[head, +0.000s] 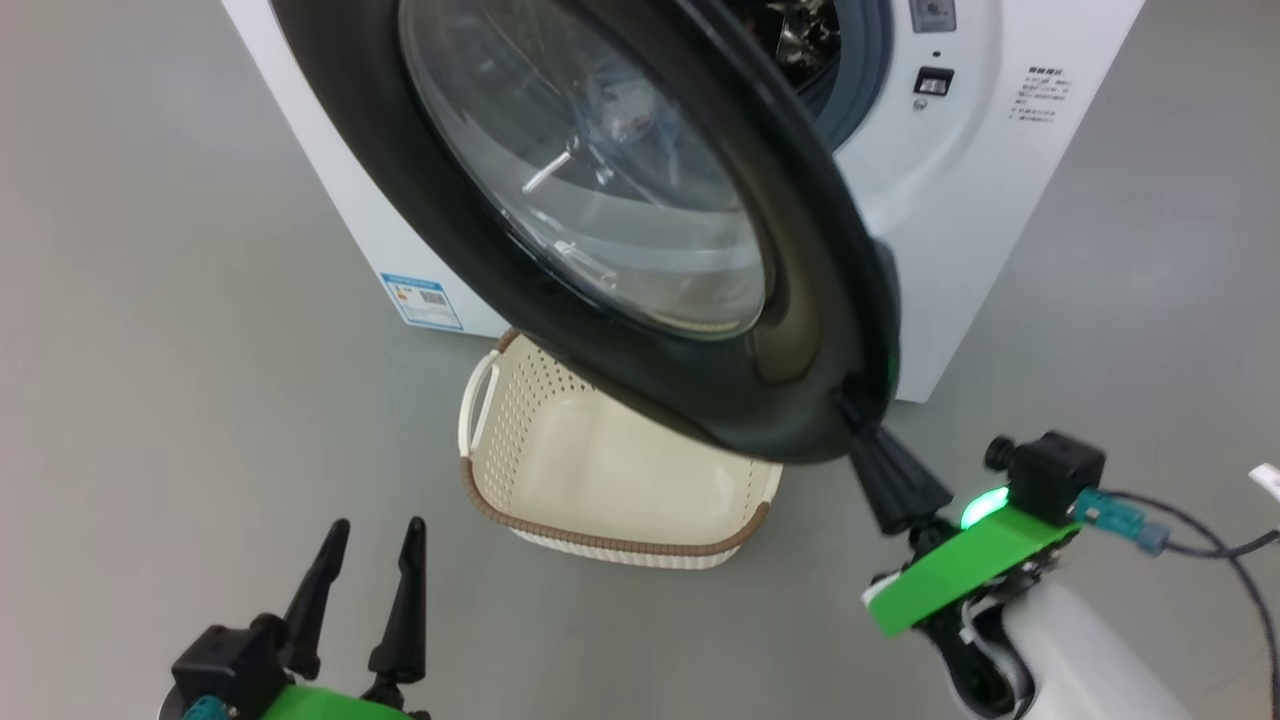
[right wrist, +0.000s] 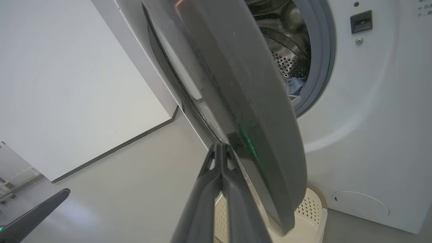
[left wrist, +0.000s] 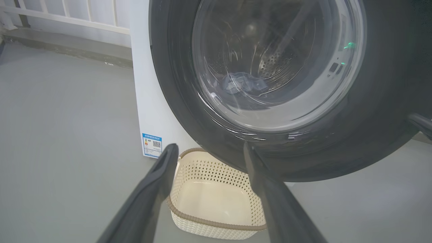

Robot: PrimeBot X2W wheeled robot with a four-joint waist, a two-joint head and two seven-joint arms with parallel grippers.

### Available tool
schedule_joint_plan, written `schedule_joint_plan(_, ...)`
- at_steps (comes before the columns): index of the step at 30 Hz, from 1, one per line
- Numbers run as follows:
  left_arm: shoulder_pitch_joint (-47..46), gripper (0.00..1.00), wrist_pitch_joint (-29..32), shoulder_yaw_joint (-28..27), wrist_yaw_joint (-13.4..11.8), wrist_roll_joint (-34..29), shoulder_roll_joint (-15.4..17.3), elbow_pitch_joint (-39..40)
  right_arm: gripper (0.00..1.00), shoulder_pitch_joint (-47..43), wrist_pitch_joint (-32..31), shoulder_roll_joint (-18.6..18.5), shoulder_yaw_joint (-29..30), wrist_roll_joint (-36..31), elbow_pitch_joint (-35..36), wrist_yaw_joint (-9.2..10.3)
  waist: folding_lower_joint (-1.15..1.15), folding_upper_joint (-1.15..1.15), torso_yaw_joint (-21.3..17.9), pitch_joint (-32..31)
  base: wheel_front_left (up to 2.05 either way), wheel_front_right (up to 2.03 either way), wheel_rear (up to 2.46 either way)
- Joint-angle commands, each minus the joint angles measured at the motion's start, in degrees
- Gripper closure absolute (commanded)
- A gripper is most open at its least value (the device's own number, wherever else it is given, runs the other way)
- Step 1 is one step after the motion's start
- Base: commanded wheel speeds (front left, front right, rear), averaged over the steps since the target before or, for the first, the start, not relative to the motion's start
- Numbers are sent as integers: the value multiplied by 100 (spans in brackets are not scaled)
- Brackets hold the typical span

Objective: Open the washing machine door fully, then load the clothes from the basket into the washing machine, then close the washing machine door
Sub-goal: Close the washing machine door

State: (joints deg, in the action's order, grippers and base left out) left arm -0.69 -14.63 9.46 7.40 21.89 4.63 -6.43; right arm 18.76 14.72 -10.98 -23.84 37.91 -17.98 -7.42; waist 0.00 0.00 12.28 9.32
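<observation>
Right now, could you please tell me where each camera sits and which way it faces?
Head view: on the head, looking down at the washing machine door, washing machine and empty basket; left gripper open lower left, right gripper shut at the door's rim.
Left wrist view: on the left wrist, looking along its spread fingers at the door's glass, basket below.
Right wrist view: on the right wrist, looking along its closed fingers at the door's edge and the drum.
Shared: both wrist views show clothes in the drum.

Grey floor (head: 150, 350) under basket (head: 520, 400) and washing machine (head: 950, 250)
</observation>
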Motion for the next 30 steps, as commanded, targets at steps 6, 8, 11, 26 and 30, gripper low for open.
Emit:
schedule_joint_plan(6, -440, 0, -37, -91, 9, -83, -31, 260, 100, 640, 28, -40, 592, -195, 77, -7, 0, 0, 78, 469, 0, 0, 0)
schedule_joint_plan(8, -526, 0, -37, -43, 9, -82, -53, 286, 100, 793, 28, -81, 725, -203, 42, -7, 0, 0, 117, 590, 0, 0, 0)
schedule_joint_plan(11, -663, 0, -37, 25, 9, -77, -83, 325, 100, 1017, 28, -106, 974, -168, 2, -7, 0, 0, 182, 761, 0, 0, 0)
schedule_joint_plan(26, -1239, 0, -37, 381, 9, -55, -154, 495, 100, 2112, 28, -225, 1813, -135, -201, -7, 0, 0, 542, 1471, 0, 0, 0)
schedule_joint_plan(30, -1306, 0, -37, 433, 9, -53, -163, 511, 100, 2354, 28, -220, 2015, -184, -250, -7, 0, 0, 609, 1580, 0, 0, 0)
